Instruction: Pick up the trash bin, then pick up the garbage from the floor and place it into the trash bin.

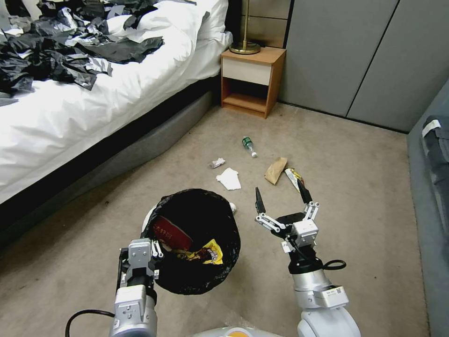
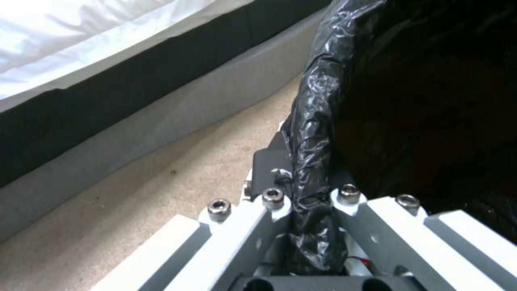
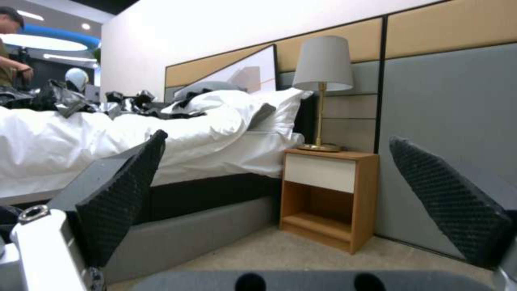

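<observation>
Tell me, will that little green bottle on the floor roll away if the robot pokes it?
Probably. The bottle lies on its side on the carpet, so a nudge could roll it. It looks small and likely light. The open right gripper hovers nearer the robot.

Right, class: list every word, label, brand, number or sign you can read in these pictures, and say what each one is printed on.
None can be read.
Red packet inside the trash bin: yellow characters, too blurred to read.
Yellow wrapper in the bin: dark print, unreadable.
Sticker on the right arm: a small code mark, too small to read.
Green bottle on the floor: label too small to read.
</observation>
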Robot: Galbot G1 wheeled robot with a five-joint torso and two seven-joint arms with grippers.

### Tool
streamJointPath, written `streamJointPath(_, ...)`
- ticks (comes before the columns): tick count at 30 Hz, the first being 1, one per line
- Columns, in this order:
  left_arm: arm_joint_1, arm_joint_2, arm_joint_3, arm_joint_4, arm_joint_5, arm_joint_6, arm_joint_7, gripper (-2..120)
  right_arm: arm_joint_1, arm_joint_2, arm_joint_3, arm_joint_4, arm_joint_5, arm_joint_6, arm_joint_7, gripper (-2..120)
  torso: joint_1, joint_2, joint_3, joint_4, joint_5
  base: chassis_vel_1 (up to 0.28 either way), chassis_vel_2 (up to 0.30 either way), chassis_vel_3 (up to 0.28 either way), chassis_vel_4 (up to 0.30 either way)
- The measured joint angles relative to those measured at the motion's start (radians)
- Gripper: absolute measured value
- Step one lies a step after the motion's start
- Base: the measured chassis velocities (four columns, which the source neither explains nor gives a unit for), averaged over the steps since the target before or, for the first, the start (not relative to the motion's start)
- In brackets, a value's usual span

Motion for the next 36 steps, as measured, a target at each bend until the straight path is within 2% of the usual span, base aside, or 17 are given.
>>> streamJointPath(20,-0.003,-0.003,0.000,-0.002,0.014,-0.003,0.002,0,-0.002,0.002,-0.013,-0.005,-0.010,-0.016,-0.002,100,0.000,0.000,0.000,0.0000,0.0000,0.000,0.000,0.000,0.000)
streamJointPath(23,-0.003,-0.003,0.000,-0.003,0.014,-0.003,0.002,0,-0.004,-0.001,-0.019,-0.014,-0.012,-0.048,0.009,100,0.000,0.000,0.000,0.0000,0.0000,0.000,0.000,0.000,0.000)
streamJointPath(30,0.004,0.006,0.001,-0.008,0.014,-0.004,0.001,0,0.016,-0.027,-0.032,-0.059,0.039,-0.245,0.075,100,0.000,0.000,0.000,0.0000,0.0000,0.000,0.000,0.000,0.000)
streamJointPath(36,0.004,0.011,0.001,-0.010,0.014,-0.005,0.001,0,0.036,-0.037,-0.015,-0.090,0.056,-0.297,0.087,100,0.000,0.000,0.000,0.0001,0.0001,0.000,0.000,0.000,0.000)
